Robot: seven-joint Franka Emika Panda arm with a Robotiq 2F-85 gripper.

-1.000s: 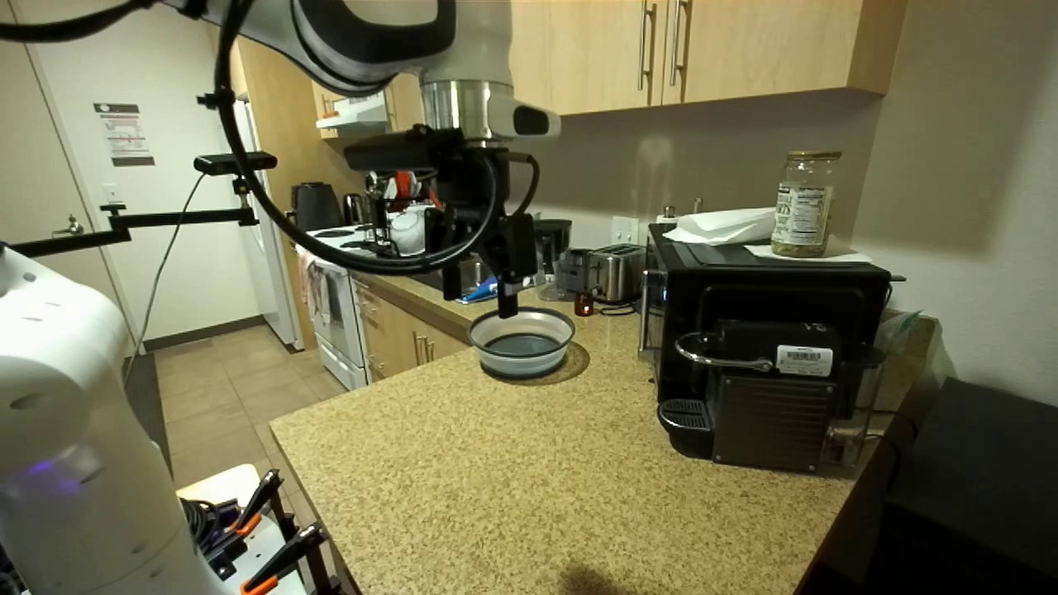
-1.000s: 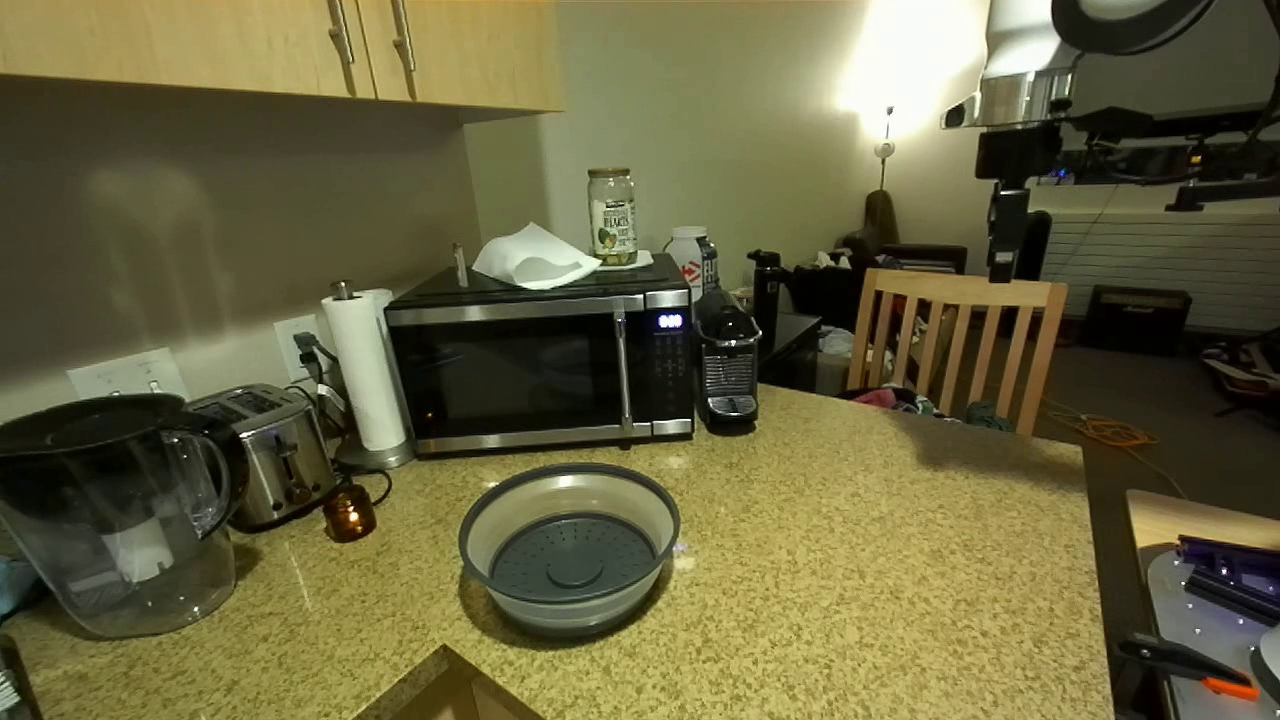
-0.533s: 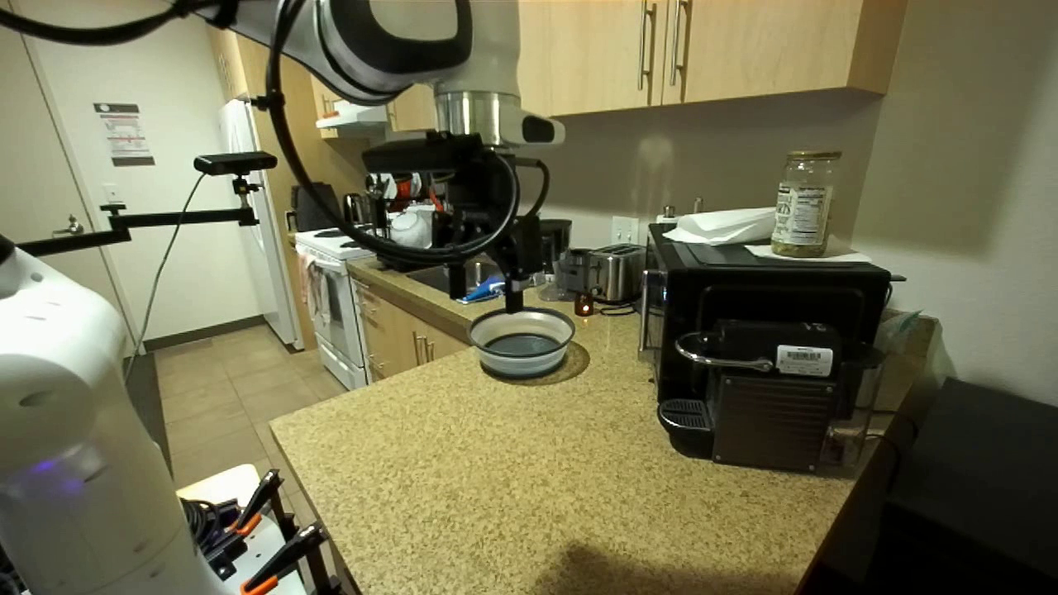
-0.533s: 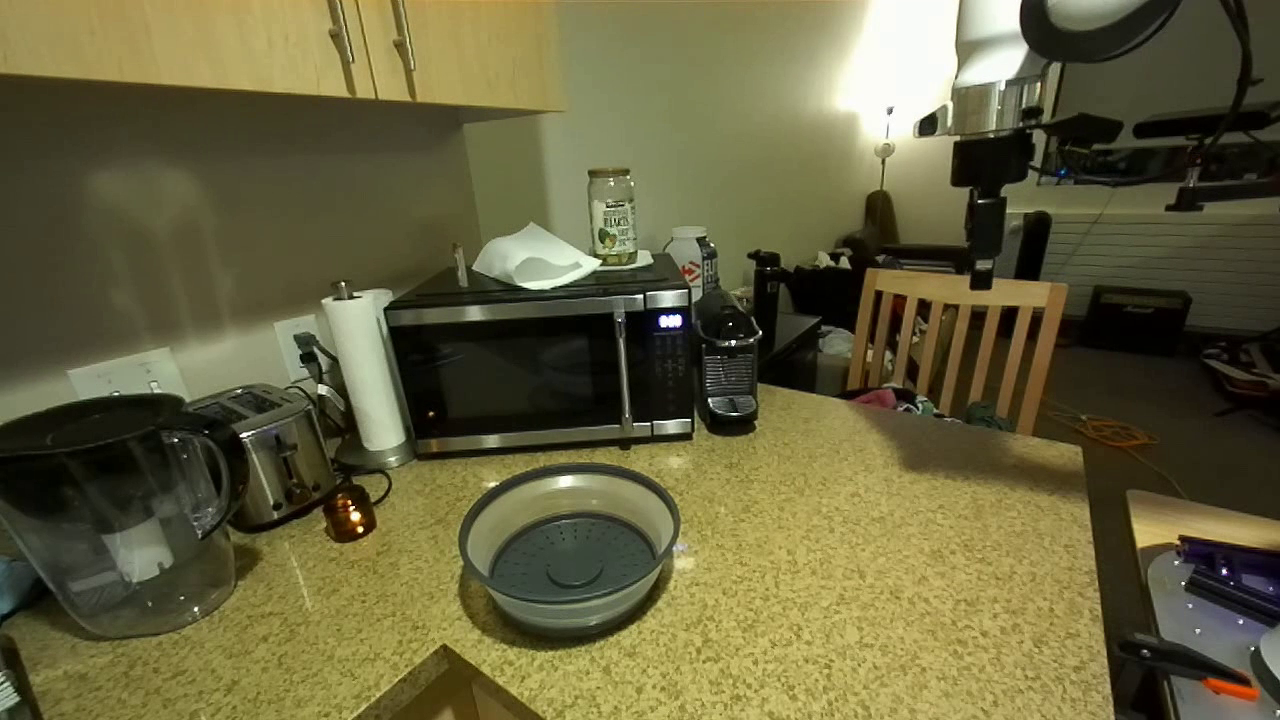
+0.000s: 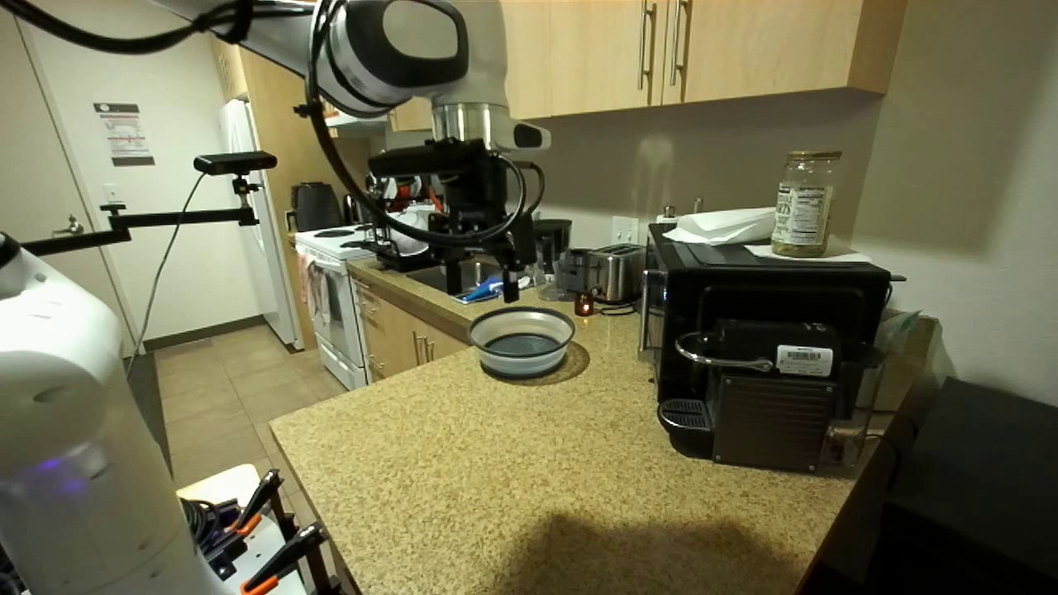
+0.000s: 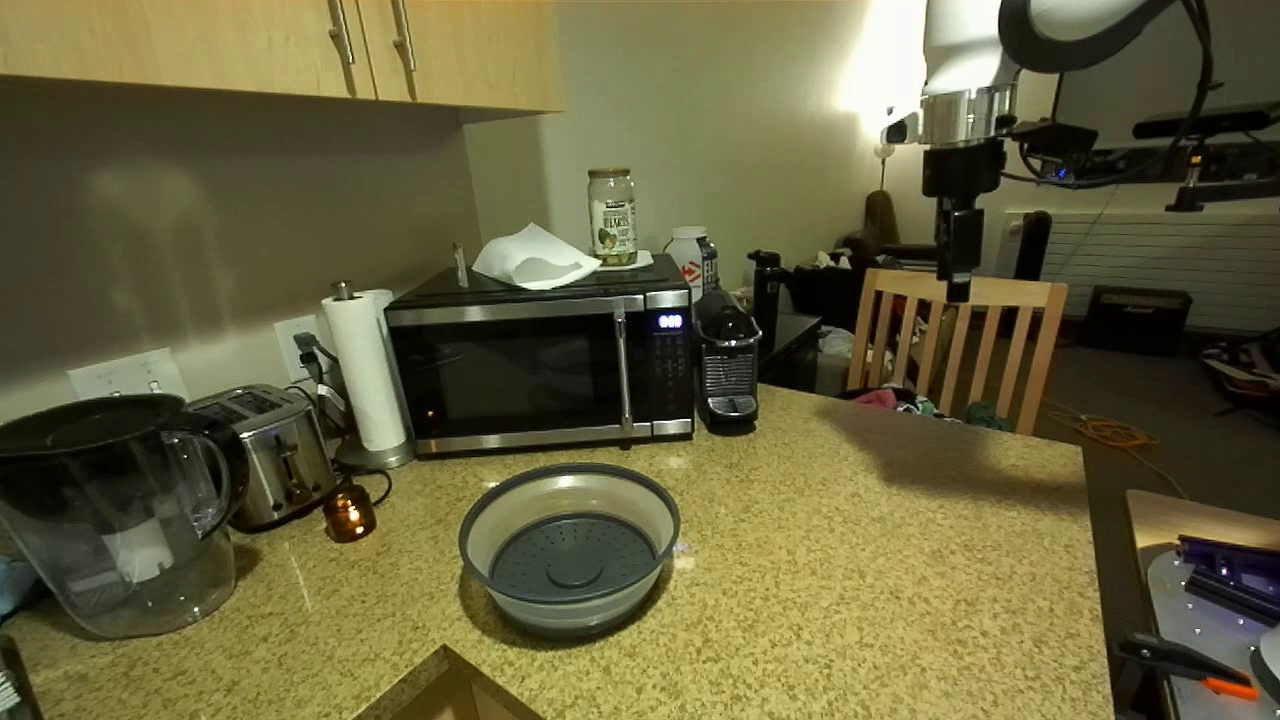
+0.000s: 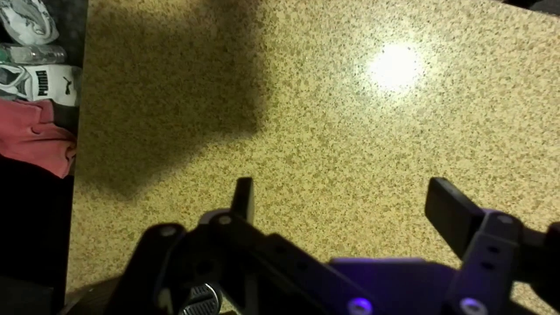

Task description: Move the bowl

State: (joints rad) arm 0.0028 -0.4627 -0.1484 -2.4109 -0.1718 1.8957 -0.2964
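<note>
Grey bowl (image 6: 570,552) lies lower, well apart from the end effector (image 6: 957,284)

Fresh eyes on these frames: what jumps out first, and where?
Probably the wide grey bowl, sitting on the speckled countertop in front of the black microwave. Next, the open gripper, hanging above that countertop, apart from the bowl. Then the glass jar and white paper up on top of the microwave.

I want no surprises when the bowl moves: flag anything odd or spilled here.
One oddity: a rumpled white sheet lies on the microwave beside the jar, as if dropped there. The bowl sits upright, and no spill shows.
</note>
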